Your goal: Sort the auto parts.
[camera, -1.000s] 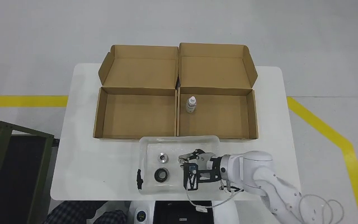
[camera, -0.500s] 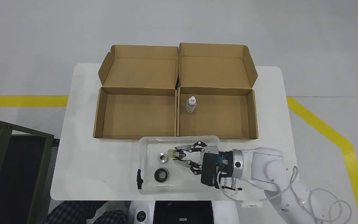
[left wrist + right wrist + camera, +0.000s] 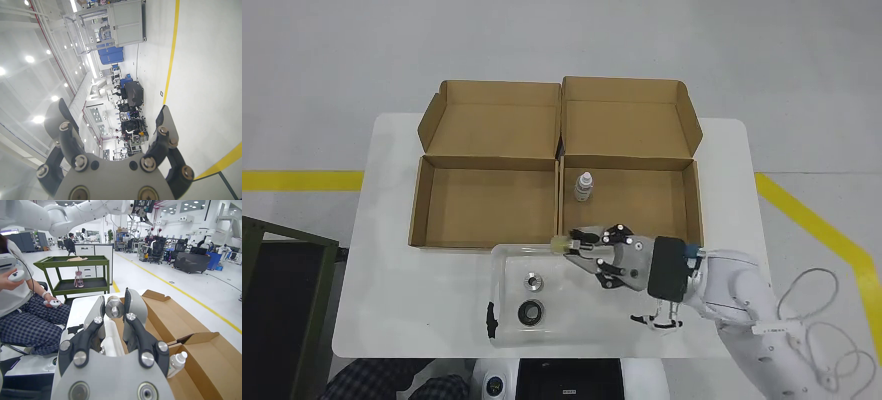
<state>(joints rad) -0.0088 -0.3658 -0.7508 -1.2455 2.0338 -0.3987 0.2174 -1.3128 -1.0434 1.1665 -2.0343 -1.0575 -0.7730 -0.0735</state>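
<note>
**Ana:** Top view first: what differs from a second ago?

**Ben:** The right gripper (image 3: 567, 243) has left the inside of the clear tray (image 3: 496, 262). A second ago it was low over the parts there. Now it is at the tray's far rim, against the front walls of the left box (image 3: 487, 205) and the right box (image 3: 642, 205), where the two meet.

**Ana:** And its claw?

**Ben:** Clamped on a small round metal part (image 3: 114, 309), with one finger on each side.

**Ana:** How does that arm lie?

**Ben:** It comes in from the near right corner of the desk (image 3: 392, 250), with the forearm to the right of the tray. The gripper points toward the desk's left edge.

**Ana:** What lies in the tray?

**Ben:** A silver ring (image 3: 531, 281) and a dark ring (image 3: 532, 312), both near the tray's left end. A white bottle (image 3: 584, 186) stands upright in the right box, by its left wall.

**Ana:** The other arm?

**Ben:** The left gripper (image 3: 113, 106) faces the hall, its fingers apart with nothing between them.
</note>
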